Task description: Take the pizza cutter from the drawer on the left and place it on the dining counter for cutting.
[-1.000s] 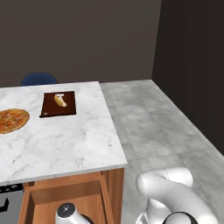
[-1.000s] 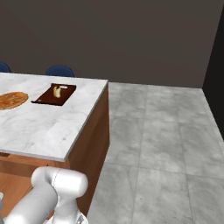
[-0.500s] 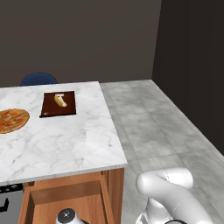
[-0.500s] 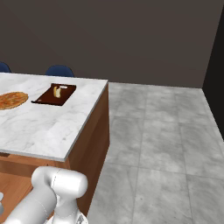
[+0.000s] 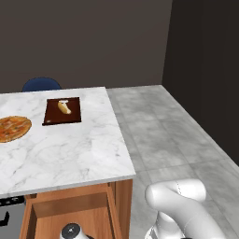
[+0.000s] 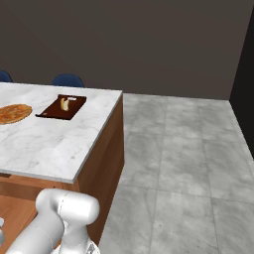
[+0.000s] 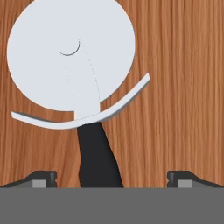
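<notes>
The pizza cutter (image 7: 83, 83) lies flat on the wooden floor of the drawer (image 5: 70, 215), which stands pulled out below the near edge of the desk (image 5: 65, 149). In the hand view its pale round wheel fills the upper part of the picture, a curved pale guard crosses beneath the wheel, and the black handle runs down from there toward the tool (image 7: 111, 178). The tool hangs just over the cutter with its two dark fingertips (image 7: 43, 178) set wide apart, one on either side of the handle and touching neither it nor the wheel; it is open and holds nothing. The handle sits nearer the left fingertip in that view than the right one. From the left base view the arm bends low at the bottom right, and a round white part of it shows down inside the drawer. On the white marble desk, a dark cutting board (image 5: 63, 111) rests near the far right corner with a pale bread piece (image 5: 64, 107) lying on it, and a pizza (image 5: 13, 128) sits toward the left edge, well apart from the board. A blue chair back (image 5: 41, 84) shows beyond the far edge of the desk. Grey tiled floor (image 6: 183, 163) stretches to the right of the desk.
</notes>
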